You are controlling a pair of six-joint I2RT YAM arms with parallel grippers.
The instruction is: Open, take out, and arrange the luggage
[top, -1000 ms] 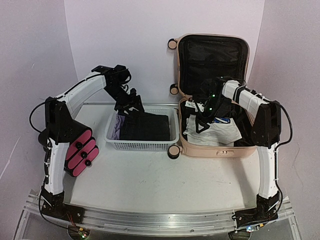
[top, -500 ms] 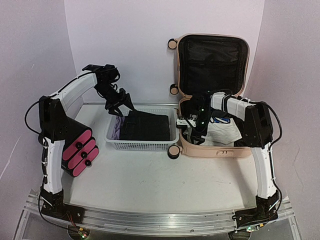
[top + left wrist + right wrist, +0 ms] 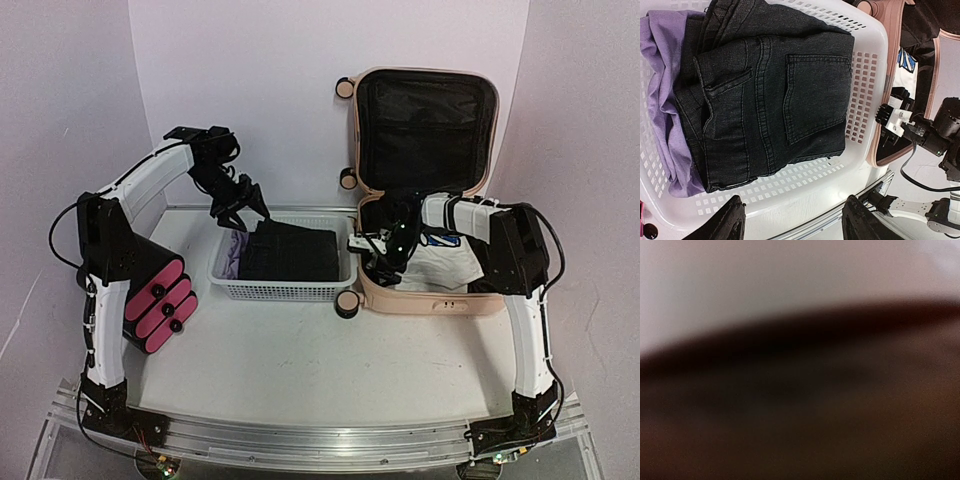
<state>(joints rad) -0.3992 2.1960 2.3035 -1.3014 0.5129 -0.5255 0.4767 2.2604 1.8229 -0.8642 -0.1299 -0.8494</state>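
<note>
Since a second ago the right gripper (image 3: 385, 252) has dropped into the wheel end of the luggage (image 3: 420, 303), which lies open at centre right of the overhead view, lid upright behind, long axis left to right, a white garment (image 3: 440, 268) just right of this nearer tool. Whether it is spread or pinching I cannot tell, its wrist view being dark blur; the left wrist view shows the left gripper (image 3: 797, 225) spread and empty above jeans (image 3: 770, 95) in the basket (image 3: 867, 65).

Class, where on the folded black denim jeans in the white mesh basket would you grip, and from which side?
Probably straight from above: the white mesh basket is walled on every side. Pinch the folded black denim jeans at their thick layered edge over the purple garment, where the stack stands raised.
</note>
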